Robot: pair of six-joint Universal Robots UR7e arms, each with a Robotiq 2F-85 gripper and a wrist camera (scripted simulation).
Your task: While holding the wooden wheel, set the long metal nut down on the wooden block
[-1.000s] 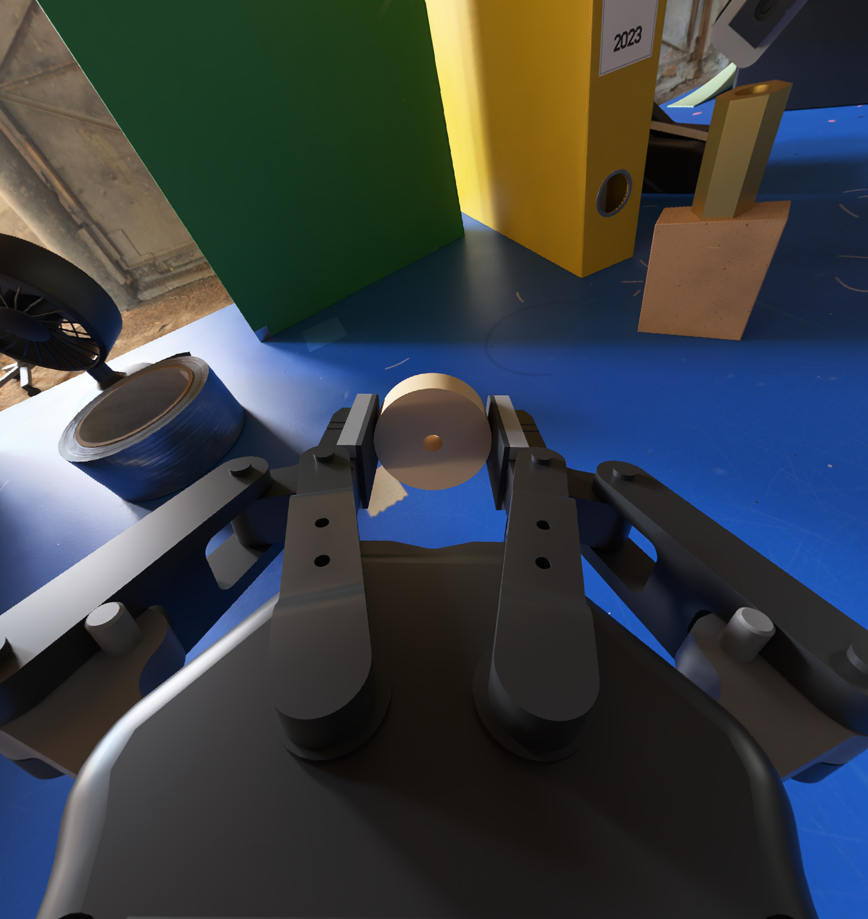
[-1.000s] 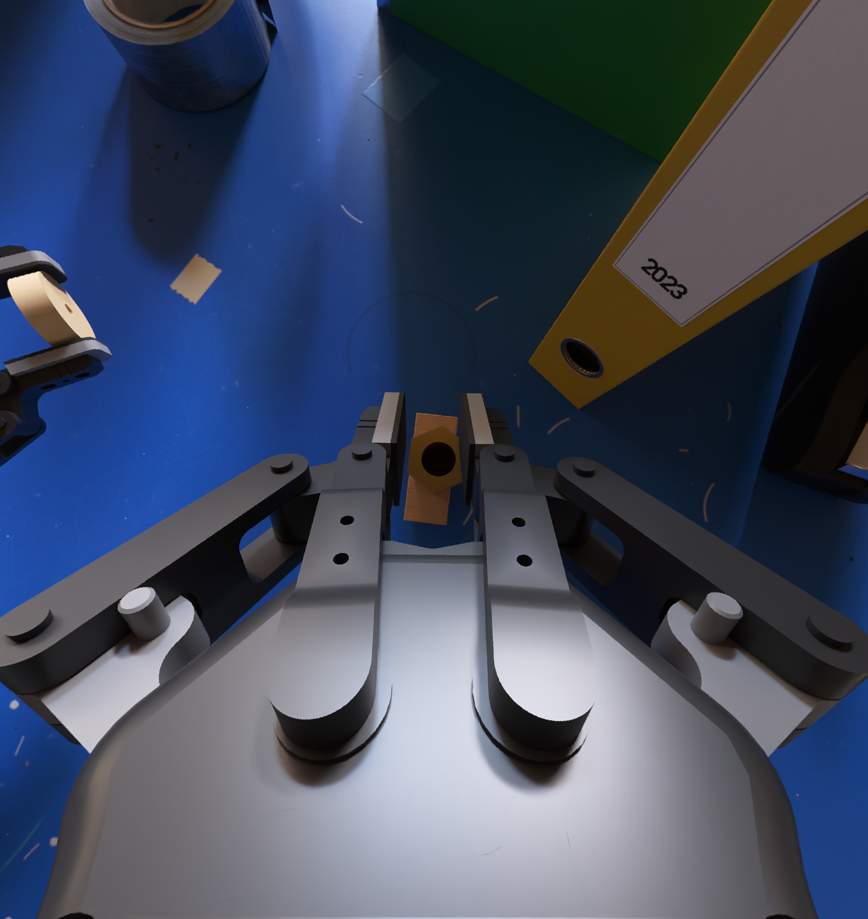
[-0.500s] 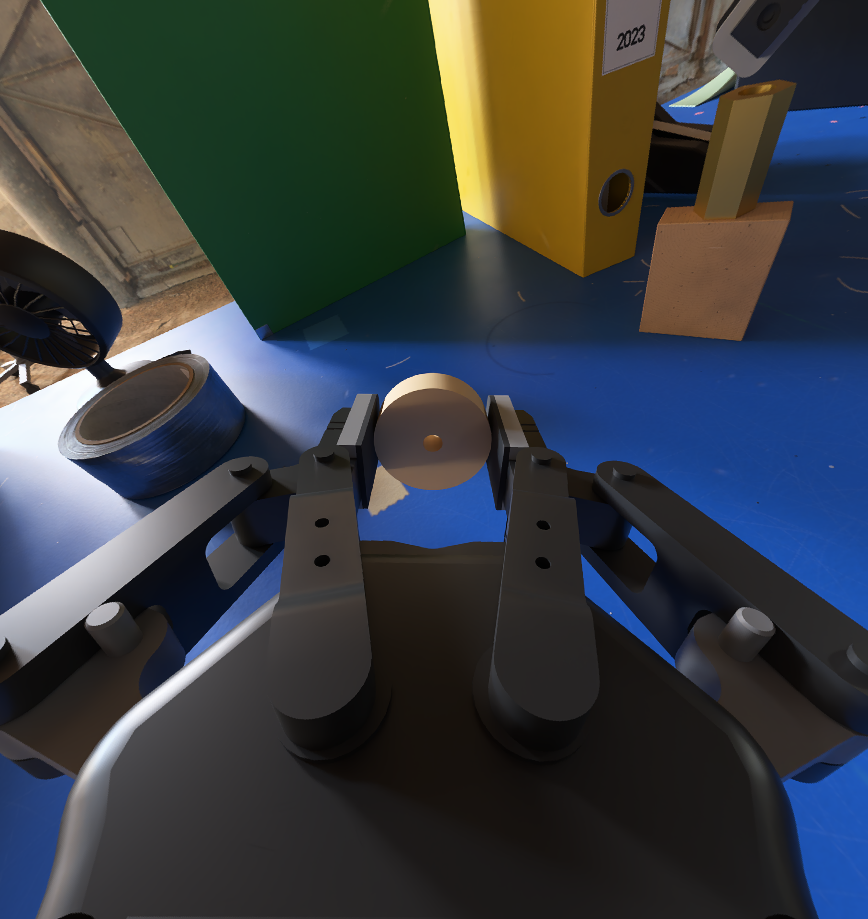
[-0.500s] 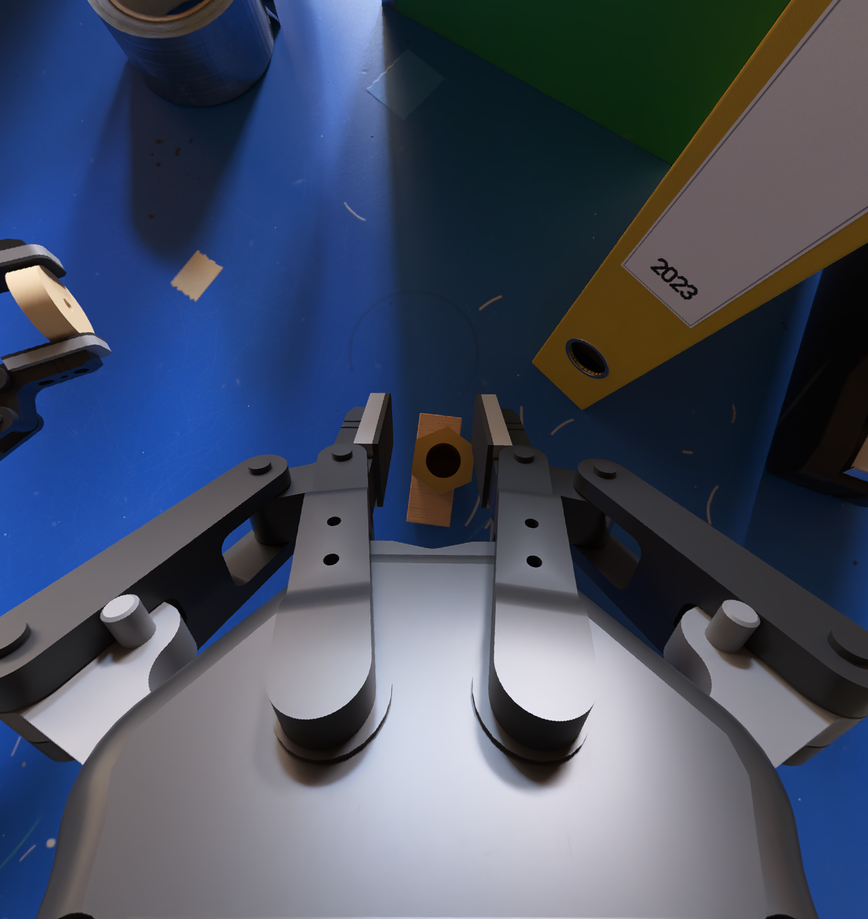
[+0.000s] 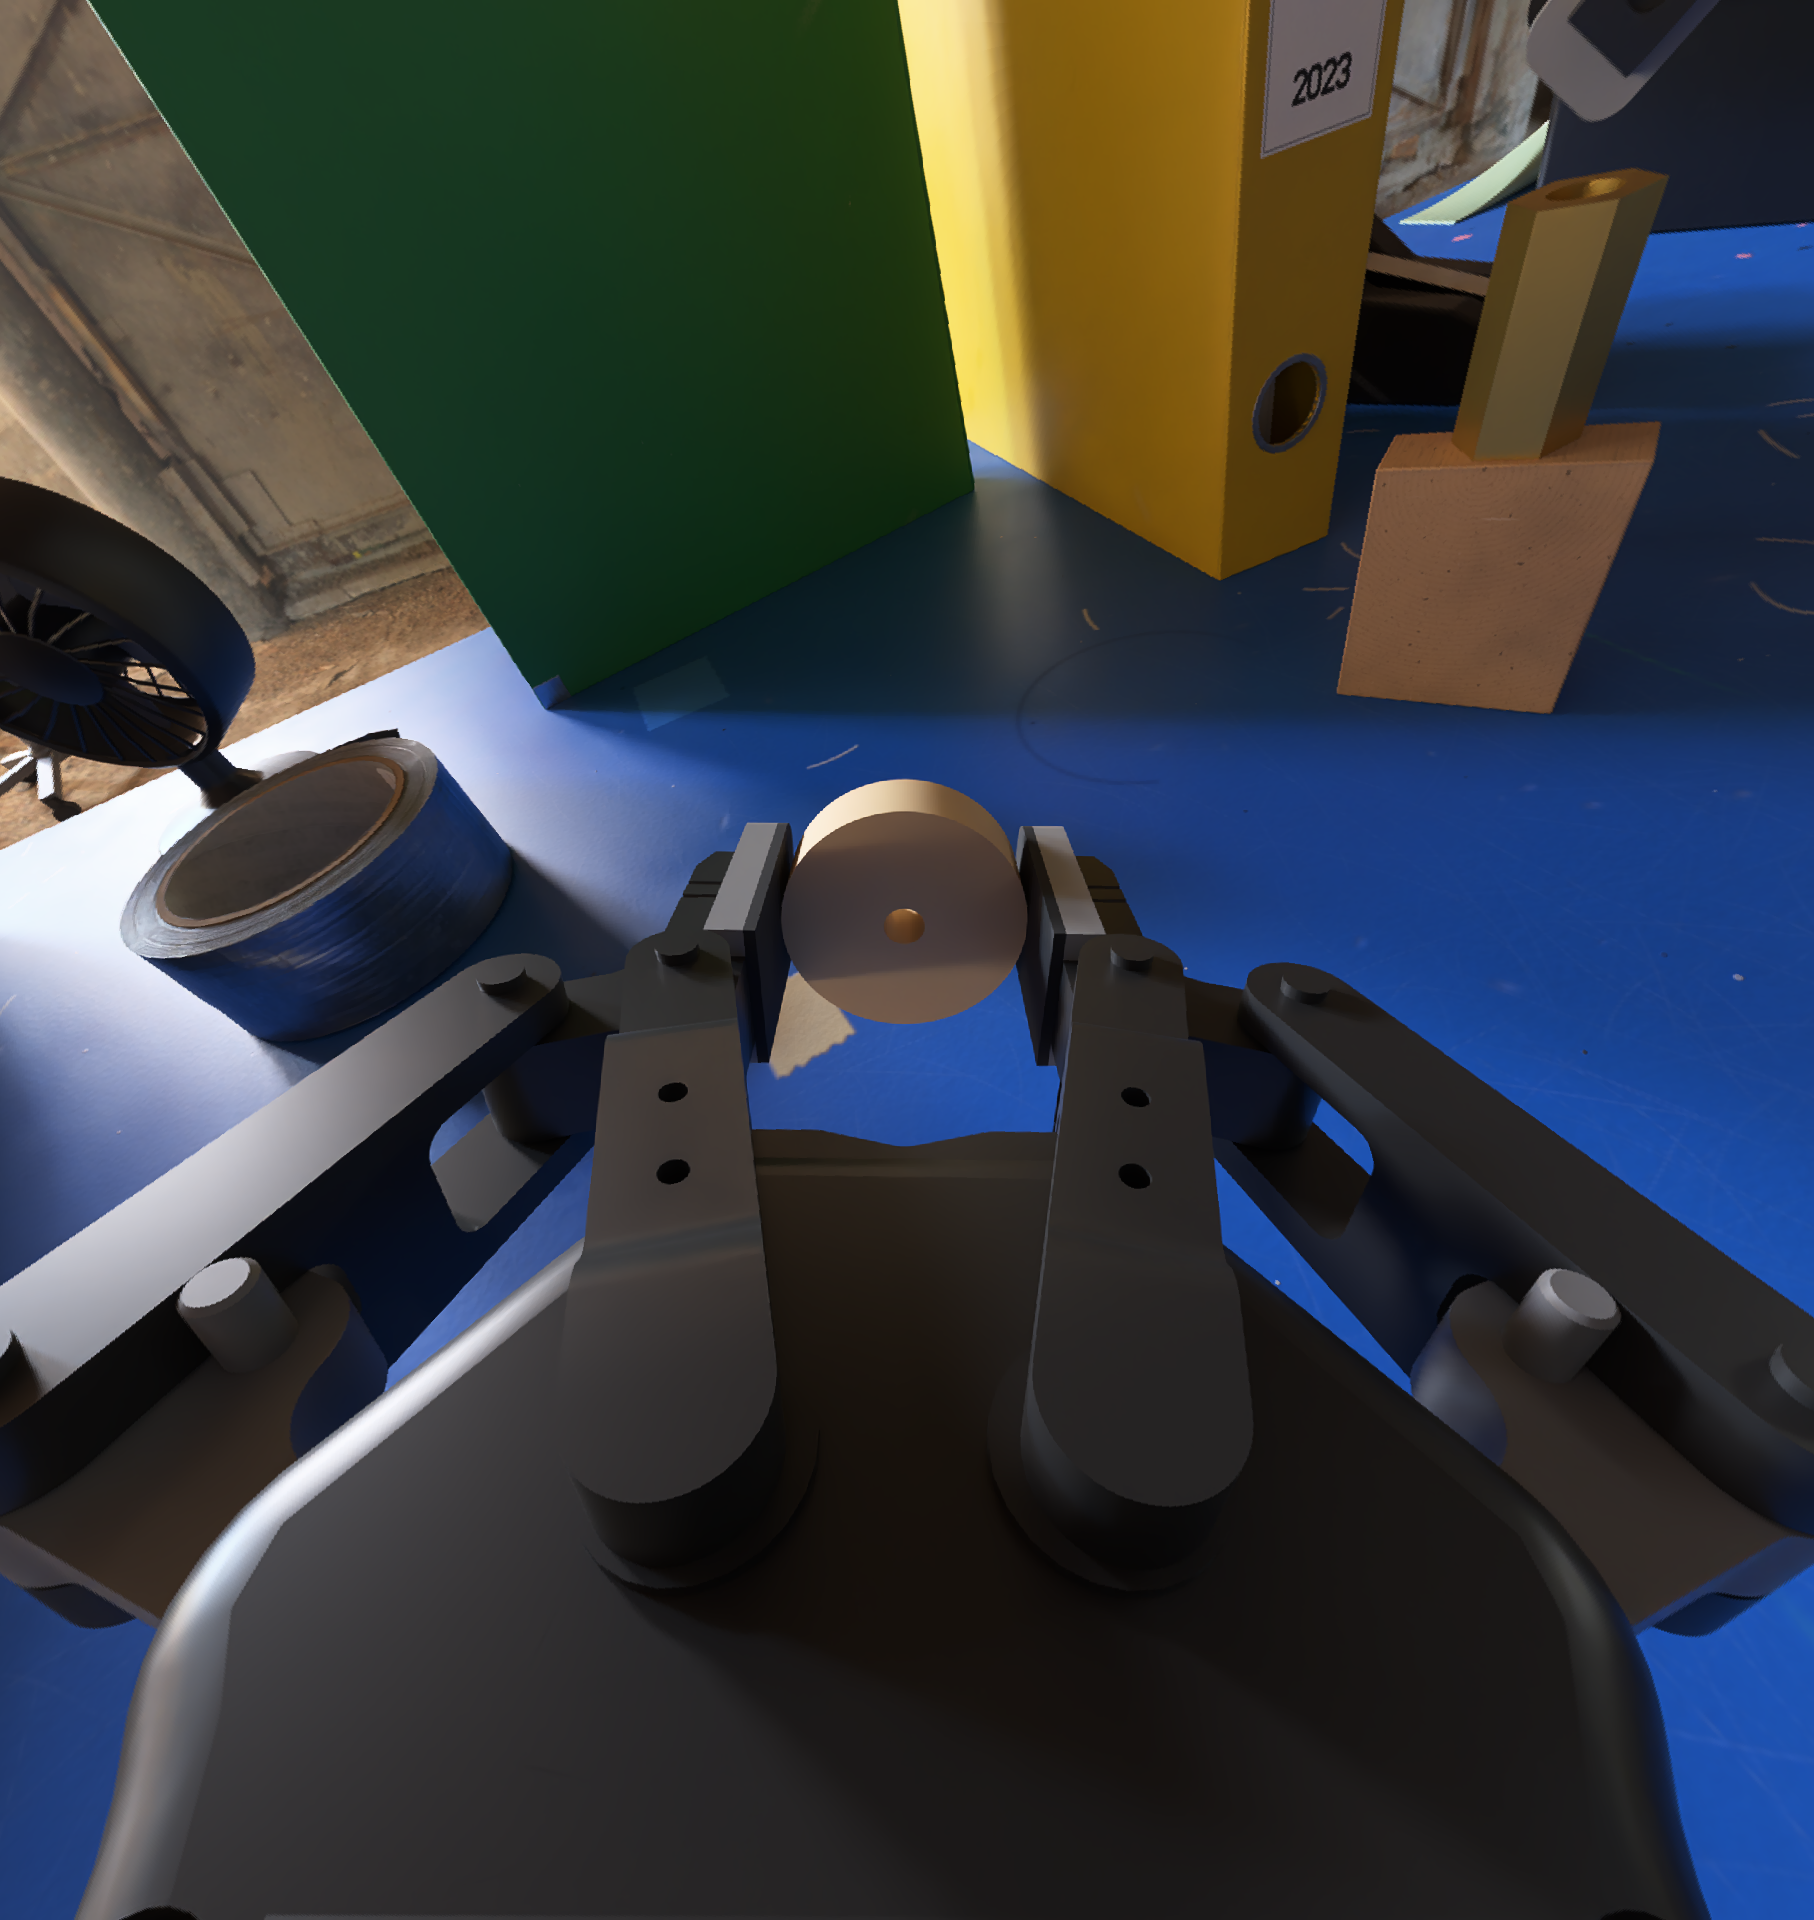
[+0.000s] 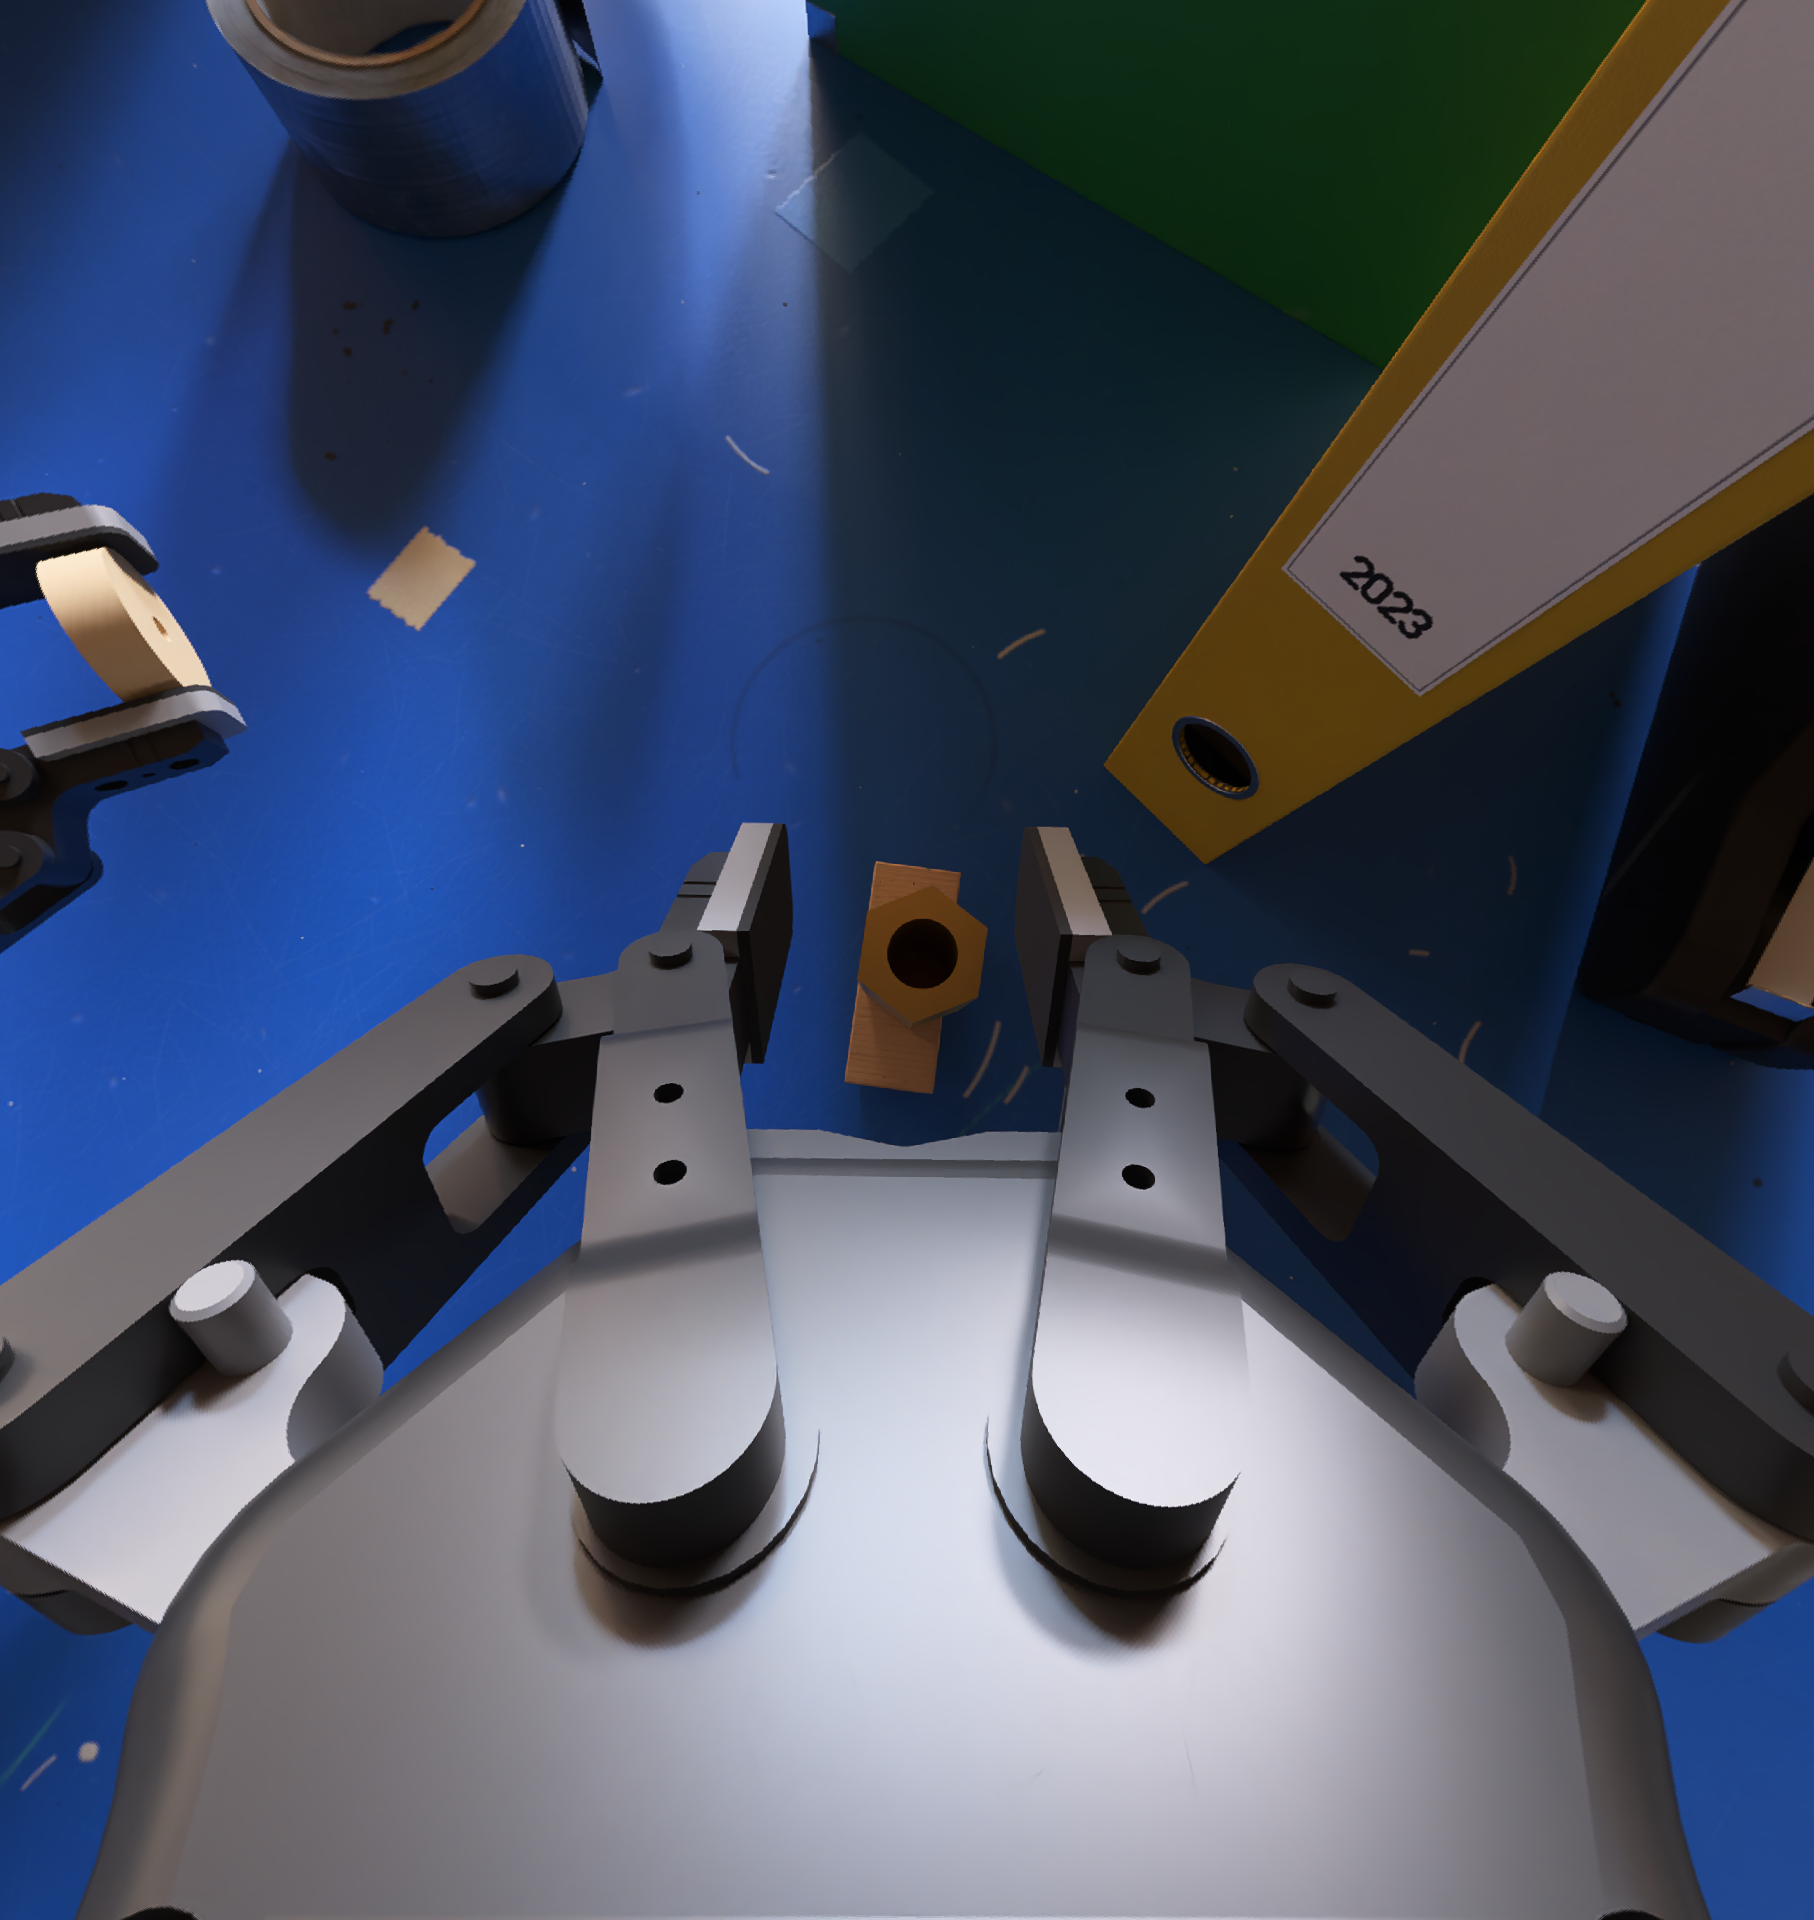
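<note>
And the nut [image 5: 1547, 312] is down, standing upright on top of the wooden block [image 5: 1485, 571], which sits on the blue table [image 5: 1505, 1039] just in front of the yellow binder [image 5: 1142, 260], so the placing part of the job looks done. Seen from above, the right pincer [image 6: 908, 935] hangs directly over it, pointing straight down, both fingers spread wide with clear blue showing between each pad and the nut [image 6: 922, 954], nothing touching, a full release. What is left, by my reading, is simply lifting that arm clear without knocking the tall piece over. Over on the other side, the left pincer [image 5: 903, 920] is clenched on the wooden wheel [image 5: 903, 904], pads pressed against its round rim, flat face and centre hole turned toward the camera, held low above the table and angled forward, well apart from the block, beside a roll of blue tape [image 5: 311, 883]
</note>
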